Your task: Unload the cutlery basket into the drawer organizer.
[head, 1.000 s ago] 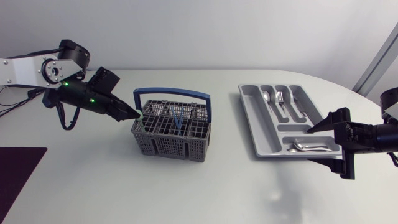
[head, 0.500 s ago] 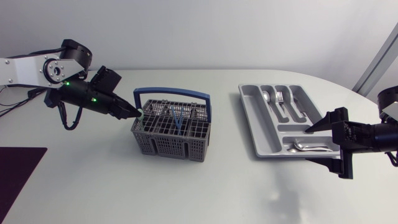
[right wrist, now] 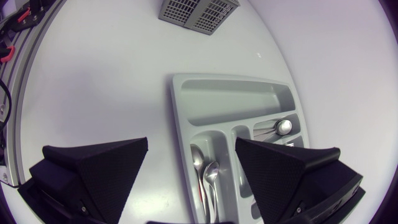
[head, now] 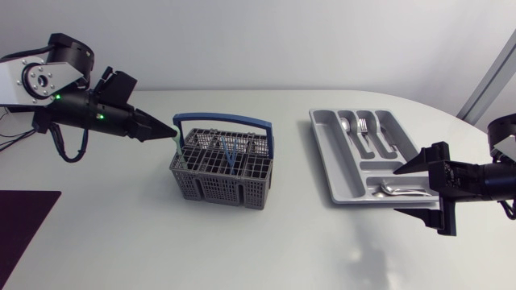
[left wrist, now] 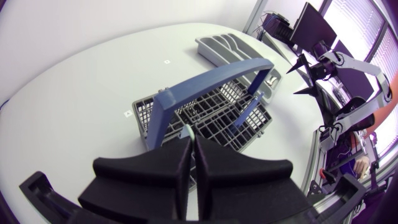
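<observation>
The grey wire cutlery basket (head: 219,171) with a blue carrying handle (head: 224,119) stands mid-table. My left gripper (head: 172,131) hovers at its left end, shut on the top of a pale green-handled utensil (head: 180,150) that hangs down into the basket. In the left wrist view the fingers (left wrist: 214,163) are pressed together on that thin handle (left wrist: 186,130) above the basket (left wrist: 208,118). A blue-handled utensil (head: 230,153) still stands inside. The grey drawer organizer (head: 332,165) holds a spoon and fork (head: 362,126) and more spoons (head: 401,190). My right gripper (head: 397,192) stands open at the organizer's right front corner, holding nothing.
In the right wrist view the organizer (right wrist: 230,99) lies under and ahead of the open gripper (right wrist: 191,147), with the basket (right wrist: 198,12) far ahead. A dark mat (head: 20,221) lies at the table's front left edge. Bare tabletop separates basket and organizer.
My left gripper has closed on the pale green handle and pulled back up, drawing the utensil partway out of the basket. The right arm has barely shifted.
</observation>
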Available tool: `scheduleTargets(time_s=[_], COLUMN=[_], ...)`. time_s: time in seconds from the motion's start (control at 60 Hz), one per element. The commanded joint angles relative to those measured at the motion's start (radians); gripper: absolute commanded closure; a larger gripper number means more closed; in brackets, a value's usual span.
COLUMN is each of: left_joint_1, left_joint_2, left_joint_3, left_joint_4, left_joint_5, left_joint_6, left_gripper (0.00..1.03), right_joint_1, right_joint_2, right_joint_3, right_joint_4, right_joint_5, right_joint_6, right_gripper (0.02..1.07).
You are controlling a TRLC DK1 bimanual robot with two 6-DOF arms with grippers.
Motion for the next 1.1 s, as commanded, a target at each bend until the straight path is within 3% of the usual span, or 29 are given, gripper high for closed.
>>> scheduleTargets(time_s=[0.0, 0.3, 0.95, 1.083], left_joint_1=[0.035, 0.078, 0.091, 0.087], left_joint_2=[-0.016, -0.023, -0.163, -0.224], left_joint_3=[0.012, 0.069, 0.124, 0.143], left_joint_4=[-0.010, -0.108, -0.149, -0.185], left_joint_5=[0.042, 0.134, 0.137, 0.160], left_joint_6=[-0.030, -0.035, -0.033, 0.008], left_gripper=[1.00, 1.00, 1.00, 1.00], right_joint_1=[0.012, 0.013, 0.039, 0.064], right_joint_2=[-0.015, -0.038, -0.090, -0.141], right_joint_3=[-0.025, -0.031, -0.045, -0.029], right_joint_4=[-0.017, -0.029, -0.043, -0.101], right_joint_5=[-0.005, -0.002, -0.001, -0.005], right_joint_6=[0.017, 0.017, 0.040, 0.073], right_gripper=[0.06, 0.06, 0.06, 0.06])
